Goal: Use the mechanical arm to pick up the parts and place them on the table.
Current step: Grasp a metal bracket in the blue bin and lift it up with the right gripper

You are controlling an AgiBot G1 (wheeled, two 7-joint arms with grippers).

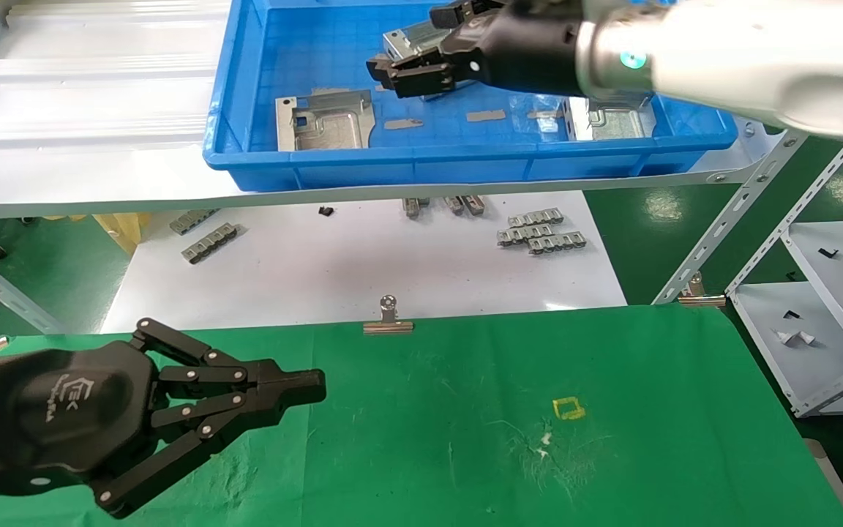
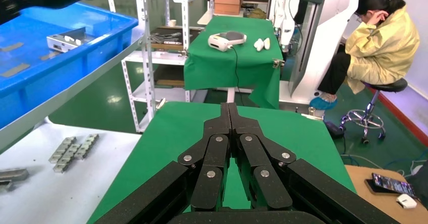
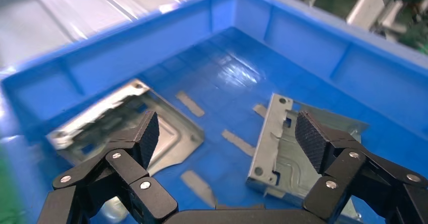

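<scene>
- Parts, three alike, are seen lying in the blue tray point(image 1: 246, 157): one bracket point(image 1: 325, 121) at the near left, one point(image 1: 612, 121) at the near right, one point(image 1: 408, 40) beneath the right gripper point(image 1: 410, 73).
- The right gripper's fingers are spread wide above that bracket, nothing held.
- A slip is judged possible if the pads point(image 3: 147, 135) close on the thin folded flange off-centre.
- Grey tape pieces point(image 1: 485, 115) lie nearby and could be caught.
- The left gripper point(image 1: 304, 388) is parked over the table point(image 1: 612, 439), fingers pressed together.
</scene>
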